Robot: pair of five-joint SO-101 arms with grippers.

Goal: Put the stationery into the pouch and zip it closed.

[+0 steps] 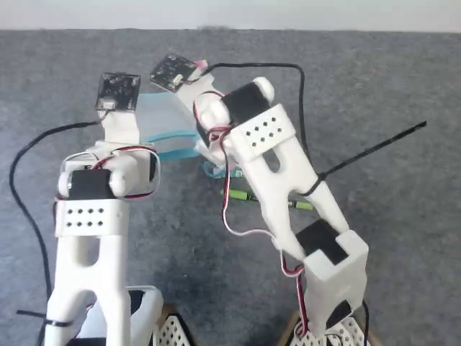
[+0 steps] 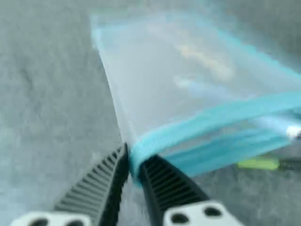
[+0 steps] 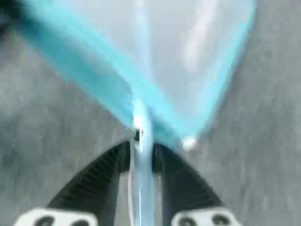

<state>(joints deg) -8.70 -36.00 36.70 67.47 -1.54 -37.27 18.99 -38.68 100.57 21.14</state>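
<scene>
L gripper (image 2: 134, 159) is clenched on the pouch (image 2: 178, 80). Its 2 black fingers (image 2: 162, 181) pinch 1 corner of the teal zip edge, w/ the corner tucked right btw the tips. The rest of the pouch fans out away from the jaws, low over the grey table surface (image 1: 389, 86).

R gripper (image 3: 141, 147) is closed on a thin pale-blue strip (image 3: 141, 188). The strip runs straight btw its jaws and on up to the pouch's teal edge; can't tell if it's a zip pull or a pen. A small white bead-like bit (image 3: 188, 142) sits at the pouch edge, just beside 1 R fingertip.

In the high view the pouch lies toward the far side of the table under both wrists, w/ the 2 grippers apart along its teal edge. A green pen (image 1: 248, 195) lies on the table outside the pouch, near the zip side and partly under the R arm.

Materials:
- Pouch: soft translucent frosted film, approx. rectangular, w/ a solid teal band along the opening. Pale shapes show faintly through it, too blurred to name.
- Finger pads: black, ribbed crosswise, tapering to narrow tips, on white plastic bases w/ screw holes.
- Arms: white plastic w/ perforated plates, plus red, white and black cables (image 1: 299, 94) looped alongside.
- Table cover: grey, felt-like, w/ a short fuzzy nap.
- Pen: slim, bright green, w/ darker sections.
</scene>
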